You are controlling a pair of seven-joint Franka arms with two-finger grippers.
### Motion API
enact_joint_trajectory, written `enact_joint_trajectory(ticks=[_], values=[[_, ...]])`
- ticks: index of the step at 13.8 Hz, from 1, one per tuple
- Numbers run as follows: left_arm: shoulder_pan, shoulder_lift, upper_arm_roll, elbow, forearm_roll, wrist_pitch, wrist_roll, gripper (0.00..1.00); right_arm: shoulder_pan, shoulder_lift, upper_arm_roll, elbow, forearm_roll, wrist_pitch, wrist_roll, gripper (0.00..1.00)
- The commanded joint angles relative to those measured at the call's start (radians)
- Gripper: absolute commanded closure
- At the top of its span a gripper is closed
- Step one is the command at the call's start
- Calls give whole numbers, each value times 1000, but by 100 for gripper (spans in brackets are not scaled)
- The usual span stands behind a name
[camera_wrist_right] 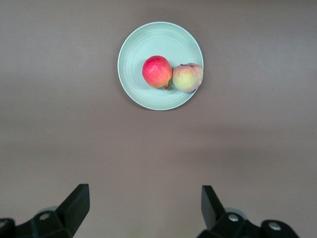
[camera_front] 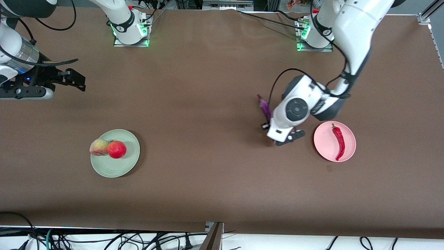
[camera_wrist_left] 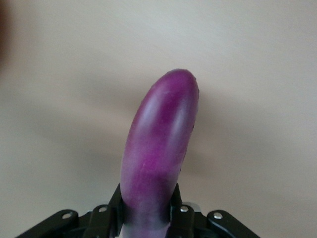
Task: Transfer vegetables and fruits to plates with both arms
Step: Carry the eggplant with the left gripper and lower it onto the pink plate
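I see the left end effector (camera_wrist_left: 148, 220) clamping the eggplant (camera_wrist_left: 158, 148) beside the pink plate (camera_front: 326, 146); the right end effector (camera_wrist_right: 143, 203), spread wide, waits.

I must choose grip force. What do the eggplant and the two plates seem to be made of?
Eggplant: glossy, even purple skin, probably plastic or rubber imitation; the left gripper holds it. Green plate and pink plate: matte and uniform, faint rings on the green one, probably plastic, possibly glazed ceramic.
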Motion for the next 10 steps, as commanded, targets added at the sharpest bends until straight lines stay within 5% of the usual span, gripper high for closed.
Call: enact_joint_trajectory(ticks=[1, 4, 10], values=[[133, -18, -8, 22, 25, -124, 227, 100, -10, 11, 5, 17, -15, 11, 0, 0], [291, -4, 0, 30, 79, -114, 473, 100, -120, 20, 106, 25, 13, 11, -8, 0], [376, 76, 3, 85, 116, -109, 604, 100, -125, 20, 118, 37, 14, -3, -5, 0]])
